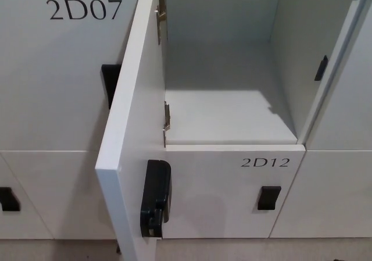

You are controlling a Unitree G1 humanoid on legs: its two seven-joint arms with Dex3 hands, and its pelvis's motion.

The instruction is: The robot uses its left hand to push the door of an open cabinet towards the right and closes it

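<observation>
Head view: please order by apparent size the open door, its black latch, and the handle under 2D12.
1. open door, largest.
2. black latch.
3. handle, smallest, though the latch is nearer the camera, so this pair is unsure.

White cabinet door (125, 133); black latch (155, 198); black "2D12" label (265, 162); brass-coloured hinges (161, 18).

Bright, even overhead light — a soft shadow crosses the cabinet shelf (232, 118) — sharp focus, no glare.
</observation>
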